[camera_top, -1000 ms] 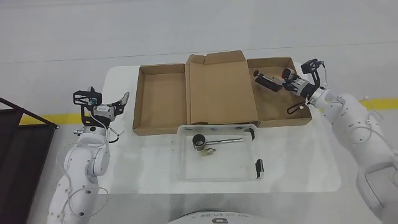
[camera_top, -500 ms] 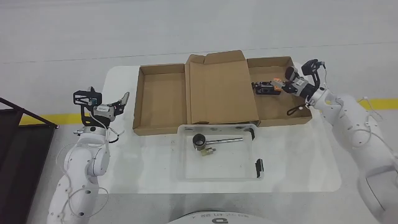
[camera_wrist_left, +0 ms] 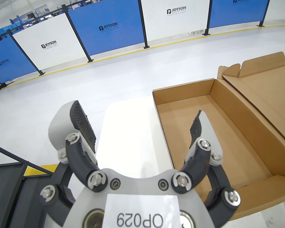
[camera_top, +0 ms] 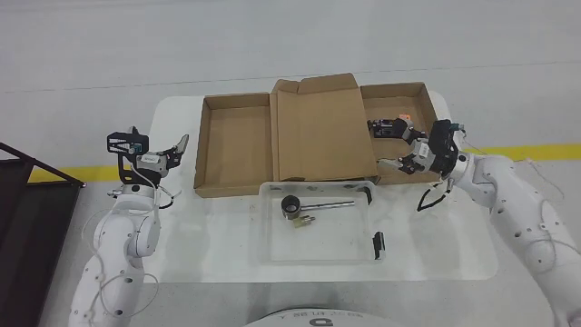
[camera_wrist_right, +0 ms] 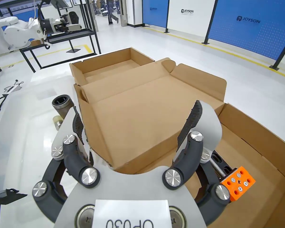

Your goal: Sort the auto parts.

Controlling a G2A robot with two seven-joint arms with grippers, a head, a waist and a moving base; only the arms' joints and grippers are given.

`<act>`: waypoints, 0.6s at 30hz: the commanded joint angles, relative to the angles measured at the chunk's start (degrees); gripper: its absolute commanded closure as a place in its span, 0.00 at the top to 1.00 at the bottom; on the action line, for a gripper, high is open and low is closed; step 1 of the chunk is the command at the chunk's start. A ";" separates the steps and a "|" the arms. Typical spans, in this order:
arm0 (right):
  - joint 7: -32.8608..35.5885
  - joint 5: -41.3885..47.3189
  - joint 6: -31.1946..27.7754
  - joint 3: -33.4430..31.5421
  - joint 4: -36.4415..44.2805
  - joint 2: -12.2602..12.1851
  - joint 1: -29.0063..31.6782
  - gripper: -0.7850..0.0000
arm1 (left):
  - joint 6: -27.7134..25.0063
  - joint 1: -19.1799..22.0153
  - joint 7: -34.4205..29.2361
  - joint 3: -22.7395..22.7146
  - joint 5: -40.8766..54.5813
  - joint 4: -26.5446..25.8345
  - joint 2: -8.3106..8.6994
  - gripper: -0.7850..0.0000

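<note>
One part [camera_top: 390, 128] now lies in the box [camera_top: 436, 178], right tool [camera_wrist_right: 136, 111] withdrawn and spread

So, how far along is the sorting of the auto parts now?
Done: one black part with an orange end lies in the right cardboard box. In hand: nothing; the left end effector and right end effector are open and empty. Remaining: a cylinder, a rod and a small piece in the clear tray, a black piece at its edge.

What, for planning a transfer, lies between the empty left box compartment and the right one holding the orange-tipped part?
A bare flat cardboard flap spans that stretch, seen in the top view.
</note>
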State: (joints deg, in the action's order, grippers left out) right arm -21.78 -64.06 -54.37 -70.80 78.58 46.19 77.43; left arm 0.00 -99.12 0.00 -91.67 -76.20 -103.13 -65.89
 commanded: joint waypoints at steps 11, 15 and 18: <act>0.79 -0.86 0.99 -1.21 3.60 -0.28 2.66 1.00 | 0.00 0.00 0.00 0.00 0.00 0.00 0.00 1.00; 1.69 -4.37 1.18 -1.78 8.82 -0.46 4.46 0.64 | 0.00 0.00 0.00 0.00 0.00 0.00 0.00 1.00; 2.07 -8.73 1.24 -2.93 13.85 -0.87 7.17 0.49 | 0.00 0.00 0.00 0.00 0.00 0.00 0.00 1.00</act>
State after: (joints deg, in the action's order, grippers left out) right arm -19.98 -71.17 -53.30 -73.43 90.73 45.45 83.77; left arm 0.00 -99.12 0.00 -91.67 -76.20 -103.13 -65.89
